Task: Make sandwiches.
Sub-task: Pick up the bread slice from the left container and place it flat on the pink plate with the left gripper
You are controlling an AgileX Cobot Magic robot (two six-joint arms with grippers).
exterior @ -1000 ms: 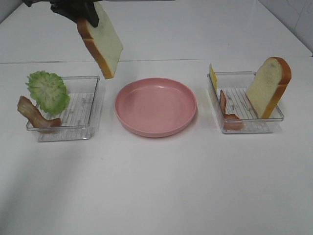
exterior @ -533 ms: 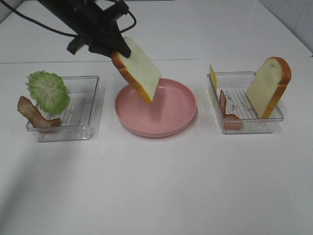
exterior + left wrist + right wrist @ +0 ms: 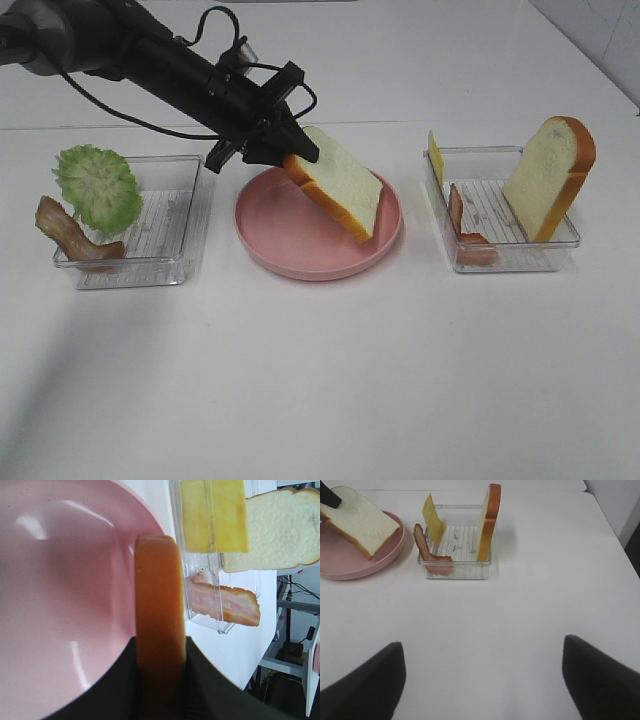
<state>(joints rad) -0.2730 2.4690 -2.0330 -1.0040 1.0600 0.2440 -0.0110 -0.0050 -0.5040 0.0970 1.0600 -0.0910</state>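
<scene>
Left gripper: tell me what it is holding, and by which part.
The left gripper holds a bread slice by its crust edge at one end, the slice tilted over the pink plate. The right gripper is open and empty.

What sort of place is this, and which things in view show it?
Probably a robotics lab bench, not a kitchen: a plain white table, toy lettuce propped in a clear tray, and the left gripper holding a bread slice over a pink plate.

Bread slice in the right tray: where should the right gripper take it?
Likely its top crust, from above, jaws across the two flat faces. The bread slice stands on edge, leaning against the tray wall, its top clear above the rim.
</scene>
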